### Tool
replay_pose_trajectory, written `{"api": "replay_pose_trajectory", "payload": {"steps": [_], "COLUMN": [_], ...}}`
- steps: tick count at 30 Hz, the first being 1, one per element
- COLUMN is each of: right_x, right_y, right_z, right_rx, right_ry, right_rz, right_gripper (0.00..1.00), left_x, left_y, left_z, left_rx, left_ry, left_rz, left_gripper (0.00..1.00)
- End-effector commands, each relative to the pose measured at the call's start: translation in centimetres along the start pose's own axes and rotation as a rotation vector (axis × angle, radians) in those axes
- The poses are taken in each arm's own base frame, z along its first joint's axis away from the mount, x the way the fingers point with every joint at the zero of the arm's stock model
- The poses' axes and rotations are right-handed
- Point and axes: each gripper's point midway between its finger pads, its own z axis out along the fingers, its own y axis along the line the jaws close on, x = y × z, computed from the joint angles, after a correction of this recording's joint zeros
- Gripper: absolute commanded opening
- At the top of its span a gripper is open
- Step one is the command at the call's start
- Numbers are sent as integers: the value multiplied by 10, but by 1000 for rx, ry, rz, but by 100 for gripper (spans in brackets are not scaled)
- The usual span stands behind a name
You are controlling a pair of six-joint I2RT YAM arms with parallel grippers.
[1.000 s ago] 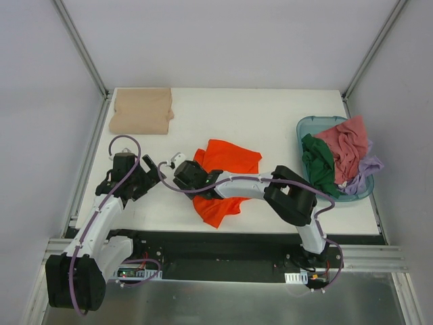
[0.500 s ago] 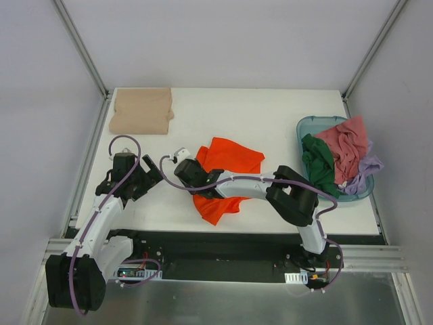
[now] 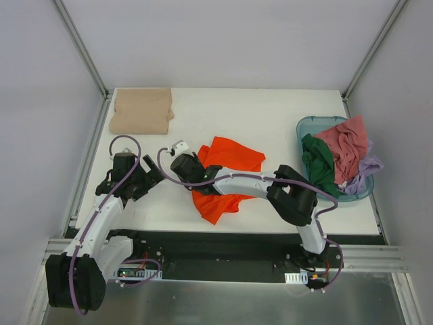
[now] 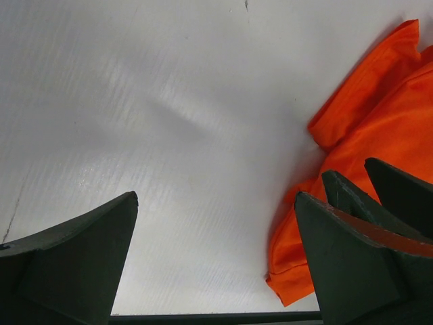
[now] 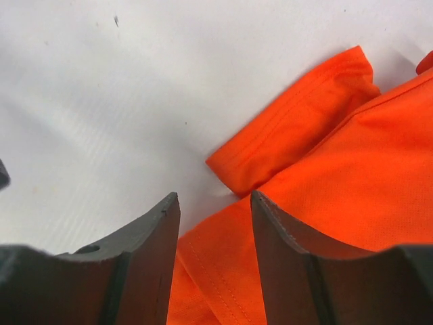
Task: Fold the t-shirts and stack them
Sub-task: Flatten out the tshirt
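The bright orange t-shirt [image 3: 226,172] lies crumpled at the table's middle front. It also shows in the right wrist view [image 5: 352,169] and the left wrist view [image 4: 379,115]. My right gripper [image 3: 189,176] is open low over the shirt's left edge, and a hem lies between its jaws [image 5: 213,203]. My left gripper [image 3: 153,176] is open and empty over bare table just left of the shirt [image 4: 213,223]. The tan-beige t-shirt [image 3: 141,110] lies folded at the far left corner.
A teal tub [image 3: 308,125] at the right edge holds pink [image 3: 345,145], dark green [image 3: 318,166] and lilac [image 3: 365,172] garments. The white table [image 3: 257,118] ends at a black strip near the arm bases. Grey walls and frame posts enclose it.
My right gripper has moved a little away along the orange shirt's left edge, and the shirt's upper part has shifted slightly. The left arm has not moved.
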Motion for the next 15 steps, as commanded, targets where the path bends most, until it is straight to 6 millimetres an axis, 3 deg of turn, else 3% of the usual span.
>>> {"api": "replay_pose_trajectory", "payload": {"steps": [1,5,10,15], "right_x": [-15,-5,6,12], "right_y": [0,-8,16,20], "right_z": [3,2,1,6], "right_rx": [30,61,-62,-69], "right_ry": [-30,-6,36,62], "right_rz": [50,25,38,27], "right_gripper": [48,50,54,55], "left_x": [2,2,3,3], "left_y": [-3,-3,-2,-3], "left_z": [-2,-2,-1,-2], "left_rx": [17,17,14,18], "left_ry": [15,15,17,18], "left_rz": [1,1,-1,1], "left_gripper": [99,99,99,99]}}
